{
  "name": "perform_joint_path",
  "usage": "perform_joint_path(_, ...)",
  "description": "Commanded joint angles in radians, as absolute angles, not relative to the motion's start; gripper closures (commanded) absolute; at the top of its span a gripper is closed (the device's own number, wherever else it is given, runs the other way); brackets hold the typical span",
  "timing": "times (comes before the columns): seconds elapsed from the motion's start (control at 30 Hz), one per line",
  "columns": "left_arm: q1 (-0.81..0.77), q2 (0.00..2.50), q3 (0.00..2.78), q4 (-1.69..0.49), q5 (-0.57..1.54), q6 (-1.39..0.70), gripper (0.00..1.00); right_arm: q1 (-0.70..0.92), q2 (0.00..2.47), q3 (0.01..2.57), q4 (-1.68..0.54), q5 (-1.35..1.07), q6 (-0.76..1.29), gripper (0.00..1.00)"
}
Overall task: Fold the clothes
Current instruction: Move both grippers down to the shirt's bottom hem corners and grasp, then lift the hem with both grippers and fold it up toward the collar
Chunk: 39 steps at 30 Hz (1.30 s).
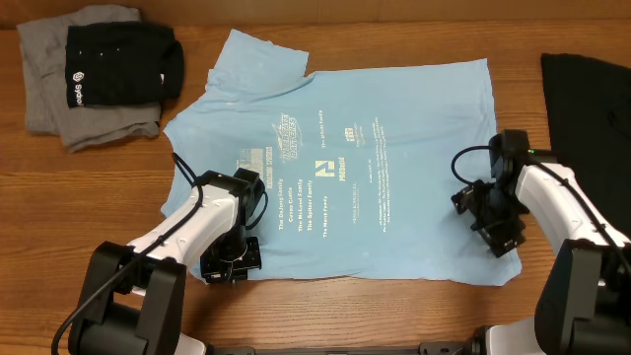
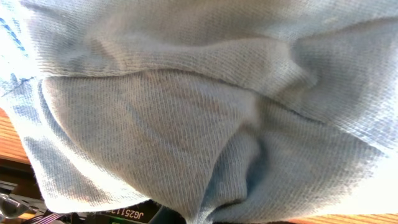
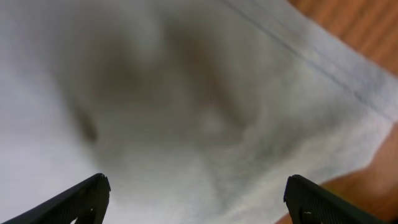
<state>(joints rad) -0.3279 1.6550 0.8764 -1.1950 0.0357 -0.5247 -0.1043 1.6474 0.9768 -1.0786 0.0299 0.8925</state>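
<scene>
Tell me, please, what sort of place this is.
Probably a robotics lab bench: white left robot arm and right robot arm at a wooden table, a light blue printed cotton T-shirt spread flat, folded grey and black garments nearby.

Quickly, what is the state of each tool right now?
Left tool: closed, gripping the light blue T-shirt.
Right tool: open, holding nothing.

The T-shirt (image 1: 394,168) is lying spread flat across the middle of the table (image 1: 325,316). In the upper left corner of the overhead view, a folded garment (image 1: 39,89) is sitting with a smaller folded garment (image 1: 123,64) resting on top of it. A third garment (image 1: 592,89) is lying at the right edge, apart from the T-shirt. The left gripper (image 1: 232,258) is sitting at the T-shirt's lower left edge, the right gripper (image 1: 493,225) over its lower right corner.
</scene>
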Motion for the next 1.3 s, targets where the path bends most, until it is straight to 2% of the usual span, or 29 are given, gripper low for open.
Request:
perform_joint_path(0.0,-0.334,1.647,0.893,-1.198,0.014,-0.523,0.96,-0.112,1.644,0.953,-1.094,0.027,1.011,0.07)
perform_joint_path(0.2,-0.334,1.647,0.893,-1.196,0.014,-0.52,0.96,-0.143,1.588,0.953,-1.134,0.044,1.025,0.07)
perform_joint_path(0.4,-0.334,1.647,0.893,-1.194,0.015,-0.52,0.96,-0.253,1.56,0.944,-1.205,0.051,0.959,0.04)
perform_joint_path(0.7,-0.334,1.647,0.893,-1.178,0.016,-0.52,0.96,-0.326,1.553,0.773,-1.048,-0.093,0.902,0.04)
perform_joint_path(1.07,-0.334,1.647,0.893,-1.178,0.019,-0.52,0.96,-0.327,1.491,0.659,-0.976,-0.103,0.913,0.05)
perform_joint_path(1.27,-0.334,1.647,0.893,-1.181,0.019,-0.52,0.96,-0.327,1.491,0.604,-0.928,-0.118,0.928,0.17)
